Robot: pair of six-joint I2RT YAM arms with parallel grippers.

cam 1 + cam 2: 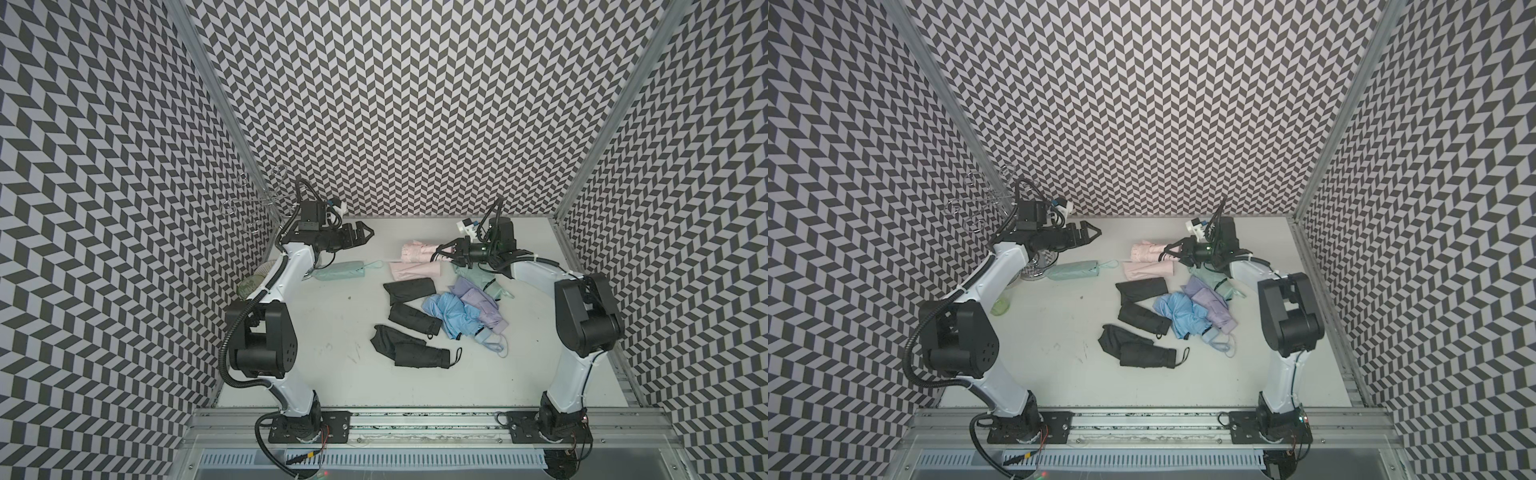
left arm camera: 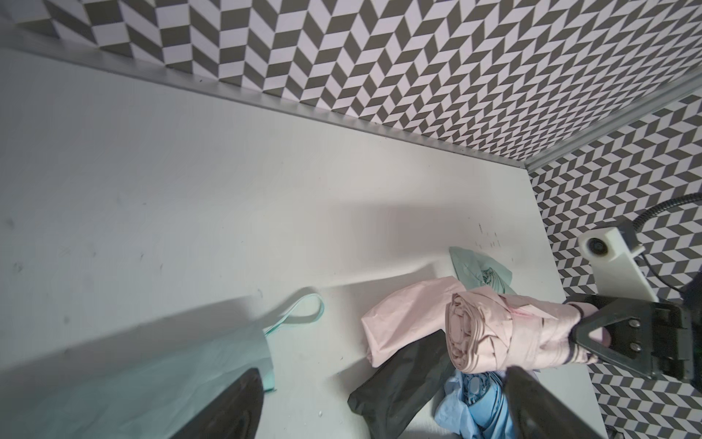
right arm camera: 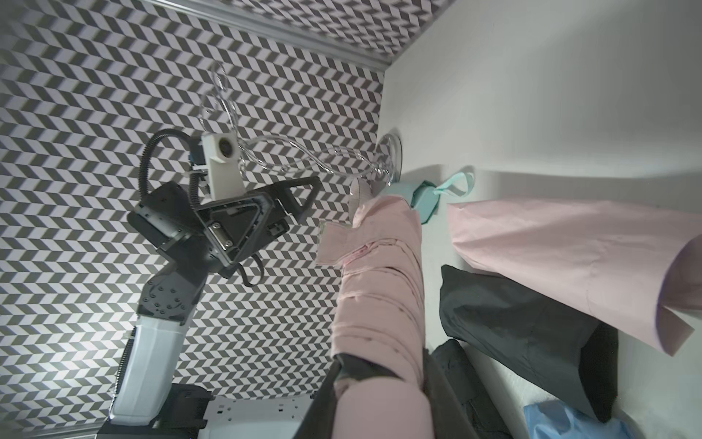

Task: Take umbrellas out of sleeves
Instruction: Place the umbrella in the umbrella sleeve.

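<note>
Clear of its cover, the pink umbrella (image 1: 417,252) is held at 1 o'clock on the table (image 1: 332,332)

The handle end is clenched in the right gripper (image 1: 439,252) and the umbrella is held off the surface, its long axis on the 3-to-9 o'clock line with the free tip toward 9. The empty pink sleeve (image 1: 415,270) is seen lying flat just at its 6 o'clock. The left gripper (image 1: 370,235), jaws spread and empty, is placed at 9 o'clock of that tip, well apart. A mint umbrella (image 1: 338,270), judged sleeved, lies at the left gripper's 7 o'clock, lengthwise on the same line with its loop toward 3. The left arm is judged the nearer for it.
</note>
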